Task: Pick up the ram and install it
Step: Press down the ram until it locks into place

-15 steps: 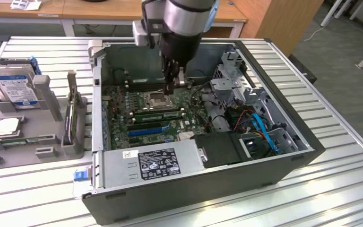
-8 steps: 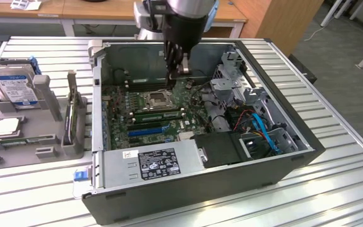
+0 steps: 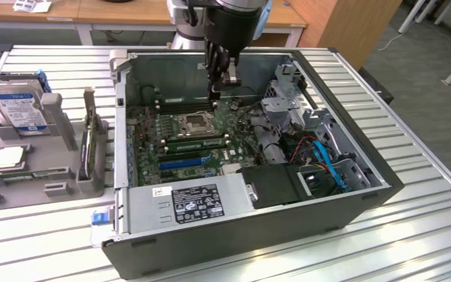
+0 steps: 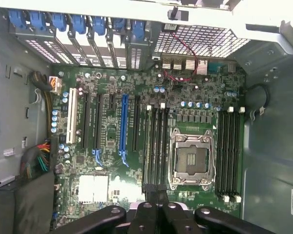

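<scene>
Inside the open computer case, the gripper is held upright over the motherboard, above its far edge, past the CPU socket. Its fingers are pressed together, and nothing is seen clamped between them. From the wrist view the closed fingertips are seen from above, with the board spread out beneath them.

The ram is seen as a long green stick lying along a memory slot just beside the CPU socket, between the socket and the blue expansion slot. It is well apart from the gripper. Whether it is fully latched cannot be told.

Outside the case, toward the exterior view's left, a hard drive is stood in a grey holder on the slatted table.
</scene>
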Robot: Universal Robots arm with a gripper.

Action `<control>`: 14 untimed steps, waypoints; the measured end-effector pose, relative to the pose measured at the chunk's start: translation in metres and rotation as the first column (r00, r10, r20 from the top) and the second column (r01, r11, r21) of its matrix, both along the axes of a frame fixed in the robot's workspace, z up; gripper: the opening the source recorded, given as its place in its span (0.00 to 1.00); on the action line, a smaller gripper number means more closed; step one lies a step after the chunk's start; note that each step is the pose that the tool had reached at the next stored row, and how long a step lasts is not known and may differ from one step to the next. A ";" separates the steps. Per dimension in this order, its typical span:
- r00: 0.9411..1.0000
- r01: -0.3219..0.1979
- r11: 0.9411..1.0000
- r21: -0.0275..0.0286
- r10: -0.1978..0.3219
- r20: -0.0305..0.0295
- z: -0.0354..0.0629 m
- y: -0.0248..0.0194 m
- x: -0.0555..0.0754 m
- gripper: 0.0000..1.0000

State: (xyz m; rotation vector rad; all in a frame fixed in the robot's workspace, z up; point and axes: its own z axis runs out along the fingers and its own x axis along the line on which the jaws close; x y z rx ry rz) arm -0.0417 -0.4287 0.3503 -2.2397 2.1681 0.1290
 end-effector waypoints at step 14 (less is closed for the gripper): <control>1.000 0.001 1.000 0.000 -0.001 0.000 0.0000 0.0000 0.000 0.11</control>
